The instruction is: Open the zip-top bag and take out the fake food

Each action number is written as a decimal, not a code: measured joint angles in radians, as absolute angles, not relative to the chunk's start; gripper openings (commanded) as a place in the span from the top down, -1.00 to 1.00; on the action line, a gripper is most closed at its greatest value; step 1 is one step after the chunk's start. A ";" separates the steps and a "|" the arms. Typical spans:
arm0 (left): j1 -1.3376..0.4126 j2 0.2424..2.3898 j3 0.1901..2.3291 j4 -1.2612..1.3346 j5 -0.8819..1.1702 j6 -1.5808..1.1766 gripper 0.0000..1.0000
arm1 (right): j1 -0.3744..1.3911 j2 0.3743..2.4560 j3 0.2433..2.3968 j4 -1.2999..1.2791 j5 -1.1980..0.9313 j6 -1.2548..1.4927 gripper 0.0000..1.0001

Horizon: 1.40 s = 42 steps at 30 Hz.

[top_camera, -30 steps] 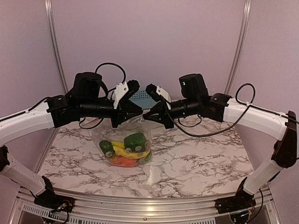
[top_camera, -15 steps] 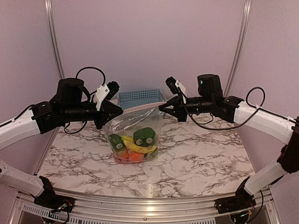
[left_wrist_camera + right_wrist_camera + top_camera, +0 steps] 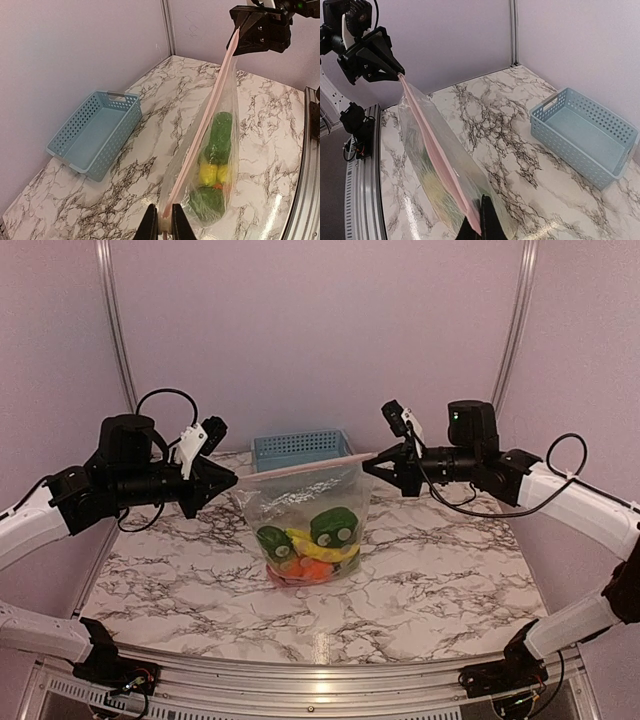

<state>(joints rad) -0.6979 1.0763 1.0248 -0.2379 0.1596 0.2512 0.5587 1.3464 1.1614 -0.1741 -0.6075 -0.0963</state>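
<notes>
Top external view shows us the clear bag [image 3: 305, 520] held up over the middle of the worktop [image 3: 450, 570], stretched between our two hands. The left hand [image 3: 231, 480], at centre left of the frame, is pinched tight on the left end of the pink zip strip [image 3: 300, 471]. The right hand [image 3: 369, 462], at centre right, is pinched on the other end. The strip runs as one taut line, slightly higher on the right. The toy food [image 3: 310, 543] lies heaped in the bag's bottom: two dark green pieces on top, yellow between them, orange and red below. We cannot tell whether the bag's bottom touches the worktop. A light blue basket [image 3: 300, 447] stands behind the bag, near the back wall.

Left wrist view: at the bottom edge we see our own fingers [image 3: 178, 227] clamped narrow on the strip, which climbs to the right hand in the upper right corner. The bag hangs right of the strip, with green and yellow pieces inside. The basket sits at centre left, well apart from the bag.

Right wrist view: at bottom centre the right hand grips the strip, which rises to the left hand in the upper left. The basket sits at the right edge.
</notes>
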 measured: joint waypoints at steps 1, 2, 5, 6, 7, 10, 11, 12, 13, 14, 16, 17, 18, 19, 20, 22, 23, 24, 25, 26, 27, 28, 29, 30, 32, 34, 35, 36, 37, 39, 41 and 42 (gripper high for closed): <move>-0.698 1.076 1.019 -0.236 0.160 0.251 0.95 | 0.559 1.339 1.150 -0.174 -0.611 -0.094 1.00; -0.697 1.073 1.011 -0.233 0.162 0.251 0.95 | 0.559 1.331 1.137 -0.173 -0.613 -0.089 1.00; -0.694 1.059 0.988 -0.223 0.168 0.252 0.95 | 0.558 1.316 1.124 -0.174 -0.615 -0.080 1.00; -0.691 1.051 0.980 -0.219 0.173 0.253 0.95 | 0.558 1.309 1.121 -0.175 -0.617 -0.079 1.00; -0.686 1.046 0.977 -0.217 0.177 0.253 0.95 | 0.558 1.304 1.119 -0.176 -0.617 -0.078 1.00; -0.666 1.032 0.974 -0.213 0.191 0.254 0.95 | 0.557 1.277 1.105 -0.175 -0.617 -0.075 1.00; -0.662 1.031 0.974 -0.214 0.195 0.254 0.95 | 0.556 1.271 1.100 -0.172 -0.619 -0.071 1.00; -0.657 1.030 0.974 -0.219 0.191 0.255 0.95 | 0.551 1.265 1.098 -0.173 -0.613 -0.066 1.00; -0.644 1.028 0.975 -0.240 0.180 0.255 0.95 | 0.539 1.258 1.095 -0.175 -0.607 -0.061 1.00; -0.628 1.028 0.975 -0.254 0.170 0.255 0.95 | 0.517 1.252 1.094 -0.178 -0.598 -0.055 1.00; -0.609 1.032 0.974 -0.268 0.160 0.253 0.95 | 0.488 1.245 1.094 -0.180 -0.586 -0.052 1.00; -0.606 1.034 0.974 -0.268 0.157 0.252 0.96 | 0.481 1.242 1.094 -0.185 -0.579 -0.052 1.00; -0.606 1.034 0.973 -0.268 0.157 0.252 0.96 | 0.480 1.238 1.094 -0.192 -0.570 -0.052 1.00; -0.606 1.033 0.972 -0.268 0.156 0.253 0.96 | 0.480 1.233 1.093 -0.199 -0.562 -0.053 1.00; -0.606 1.032 0.971 -0.267 0.155 0.254 0.96 | 0.479 1.224 1.092 -0.204 -0.554 -0.054 1.00; -0.607 1.031 0.965 -0.268 0.154 0.259 0.96 | 0.477 1.205 1.089 -0.212 -0.543 -0.056 1.00; -0.607 1.031 0.964 -0.269 0.153 0.263 0.96 | 0.477 1.198 1.090 -0.214 -0.541 -0.056 1.00; -0.607 1.031 0.964 -0.270 0.153 0.271 0.96 | 0.477 1.195 1.090 -0.215 -0.543 -0.056 0.94; -0.607 1.032 0.966 -0.274 0.154 0.278 0.96 | 0.476 1.193 1.092 -0.222 -0.547 -0.057 0.75; -0.607 1.034 0.971 -0.279 0.157 0.282 0.95 | 0.476 1.195 1.095 -0.231 -0.553 -0.058 0.55; -0.609 1.040 0.979 -0.285 0.159 0.288 0.95 | 0.475 1.197 1.102 -0.244 -0.561 -0.061 0.40; -0.614 1.048 0.993 -0.289 0.160 0.297 0.95 | 0.475 1.201 1.114 -0.261 -0.568 -0.065 0.29; -0.619 1.055 1.003 -0.290 0.160 0.302 0.95 | 0.474 1.208 1.131 -0.275 -0.575 -0.065 0.04; -0.630 1.065 1.019 -0.292 0.155 0.311 0.95 | 0.474 1.219 1.163 -0.298 -0.585 -0.076 -0.34; -0.677 1.091 1.064 -0.298 0.144 0.336 0.95 | 0.474 1.251 1.248 -0.336 -0.602 -0.089 -0.55; -0.733 1.119 1.108 -0.301 0.128 0.364 0.96 | 0.475 1.282 1.337 -0.365 -0.614 -0.105 -0.57; -0.768 1.139 1.135 -0.307 0.120 0.379 0.96 | 0.476 1.296 1.386 -0.383 -0.619 -0.115 -0.57; -0.794 1.157 1.156 -0.310 0.112 0.391 0.96 | 0.478 1.306 1.420 -0.392 -0.620 -0.121 -0.56; -0.831 1.186 1.188 -0.318 0.101 0.410 0.96 | 0.480 1.316 1.466 -0.410 -0.621 -0.128 -0.53; -0.883 1.234 1.231 -0.323 0.080 0.437 0.96 | 0.484 1.325 1.523 -0.438 -0.620 -0.142 -0.48; -0.916 1.257 1.245 -0.325 0.066 0.455 0.96 | 0.498 1.338 1.569 -0.475 -0.616 -0.161 -0.41; -0.929 1.262 1.246 -0.327 0.058 0.462 0.96 | 0.513 1.346 1.590 -0.496 -0.611 -0.178 -0.37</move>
<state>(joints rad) -0.9295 1.2625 1.2457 -0.3271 0.0582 0.4622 0.5125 1.3460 1.5898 -0.4957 -0.6113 -0.1776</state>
